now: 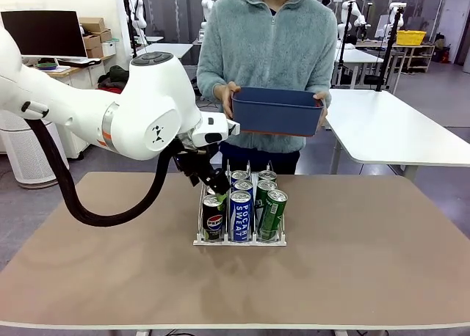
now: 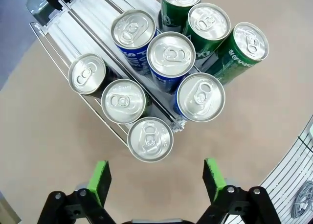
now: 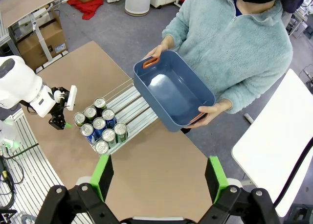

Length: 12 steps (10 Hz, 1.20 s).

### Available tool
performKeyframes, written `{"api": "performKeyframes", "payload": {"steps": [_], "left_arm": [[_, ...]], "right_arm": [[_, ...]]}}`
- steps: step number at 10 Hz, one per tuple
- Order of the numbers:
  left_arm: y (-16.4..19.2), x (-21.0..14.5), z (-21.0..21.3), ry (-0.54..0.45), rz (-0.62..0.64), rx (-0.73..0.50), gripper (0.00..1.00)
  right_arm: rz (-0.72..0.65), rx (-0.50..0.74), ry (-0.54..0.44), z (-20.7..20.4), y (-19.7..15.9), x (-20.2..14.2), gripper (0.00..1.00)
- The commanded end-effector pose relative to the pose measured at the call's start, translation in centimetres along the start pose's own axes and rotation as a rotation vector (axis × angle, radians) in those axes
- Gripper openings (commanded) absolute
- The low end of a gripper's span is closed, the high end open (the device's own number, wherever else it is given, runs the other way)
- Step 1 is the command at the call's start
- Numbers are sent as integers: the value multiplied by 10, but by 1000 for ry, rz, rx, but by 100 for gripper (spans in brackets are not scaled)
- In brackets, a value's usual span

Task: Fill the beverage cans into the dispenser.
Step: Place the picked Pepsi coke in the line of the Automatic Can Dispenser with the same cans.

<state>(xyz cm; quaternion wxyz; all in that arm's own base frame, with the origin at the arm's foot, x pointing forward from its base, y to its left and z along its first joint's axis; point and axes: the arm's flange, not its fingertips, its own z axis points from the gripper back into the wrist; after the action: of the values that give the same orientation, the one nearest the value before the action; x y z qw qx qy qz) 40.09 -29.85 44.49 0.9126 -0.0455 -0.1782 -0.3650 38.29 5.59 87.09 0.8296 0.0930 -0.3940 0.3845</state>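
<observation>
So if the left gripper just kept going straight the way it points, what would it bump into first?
Probably a Pepsi can: the open left gripper points down over the near end of the dispenser, at the closest silver-topped can. Depth is hard to judge.

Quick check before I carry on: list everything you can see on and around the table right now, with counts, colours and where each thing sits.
Black Pepsi cans: three, silver tops, one outer lane of the dispenser.
Blue Pocari Sweat cans: three, middle lane.
Green cans: three, the other outer lane.
Dispenser: one, metal wire dividers on a white base, mid-table; the far part of its lanes is bare.
Blue bin: one, nothing in it, held above the far edge of the table.
Table: one, brown top.
Person's hands: two, one on each end of the bin.
Left pincer: open, green pads, over the Pepsi end of the dispenser, holding nothing.
Right pincer: open, high above the table, holding nothing.
</observation>
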Motion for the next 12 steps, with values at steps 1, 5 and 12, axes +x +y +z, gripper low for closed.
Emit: {"api": "performKeyframes", "payload": {"steps": [1, 5, 12], "left_arm": [[4, 0, -4, 4, 8, -13, 100], [4, 0, -4, 4, 8, -13, 100], [4, 0, -4, 4, 8, -13, 100]], "right_arm": [[11, 6, 3, 0, 1, -1, 100], [11, 6, 3, 0, 1, -1, 100], [11, 6, 3, 0, 1, -1, 100]]}}
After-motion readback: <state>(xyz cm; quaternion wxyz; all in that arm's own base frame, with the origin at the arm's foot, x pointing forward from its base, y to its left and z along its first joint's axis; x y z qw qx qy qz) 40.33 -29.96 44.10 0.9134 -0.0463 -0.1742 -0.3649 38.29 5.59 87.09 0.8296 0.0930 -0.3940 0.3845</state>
